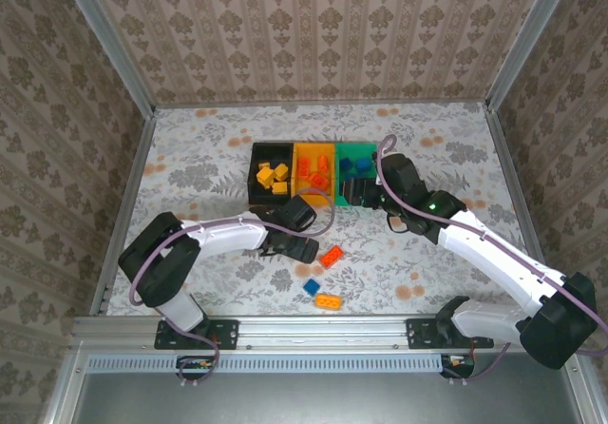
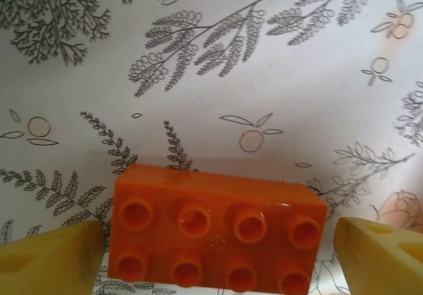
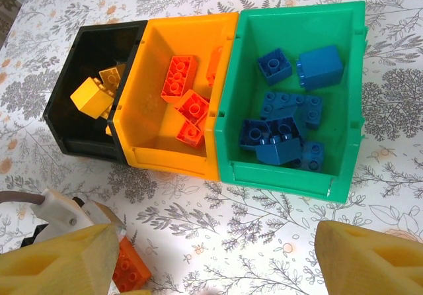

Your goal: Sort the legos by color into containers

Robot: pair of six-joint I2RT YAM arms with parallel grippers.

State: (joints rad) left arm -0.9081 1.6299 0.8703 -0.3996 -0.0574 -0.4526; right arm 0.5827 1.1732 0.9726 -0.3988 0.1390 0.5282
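1. Legos, seen from above: 3 loose bricks lie on the flowered table [image 1: 446, 158]. A red-orange brick [image 1: 331, 256] sits at the tips of the left gripper [image 1: 306, 249]. A blue brick [image 1: 311, 287] and a yellow-orange brick [image 1: 329, 301] lie close by, nearer the arm bases than that gripper. Beyond it stand the black bin [image 1: 255, 172], the orange-yellow bin [image 1: 296, 158] and the green bin [image 1: 356, 145], joined in a row, each holding bricks. The right gripper [image 1: 355, 193] hovers at the green bin's near edge.
2. Left wrist view: the left gripper [image 2: 217, 260] has its fingers [image 2: 53, 258] apart, 1 off each short end of the red-orange brick [image 2: 215, 232]. The brick lies flat, its 8 studs up. A thin gap shows at each end, so nothing is clamped.
3. Right wrist view: the right gripper [image 3: 211, 262] is spread wide with nothing between its fingers [image 3: 370, 258]. Ahead of it, the black bin [image 3: 63, 96] holds yellow-orange bricks, the orange-yellow bin [image 3: 152, 110] red-orange, the green bin [image 3: 297, 10] blue. The red-orange brick [image 3: 129, 268] shows beside 1 finger.
4. Handling, as a judgement: the brick looks light, rigid and glossy, so likely slippery. Pinch the flat end walls squarely, below the studs; a skewed pinch could squirt it out.
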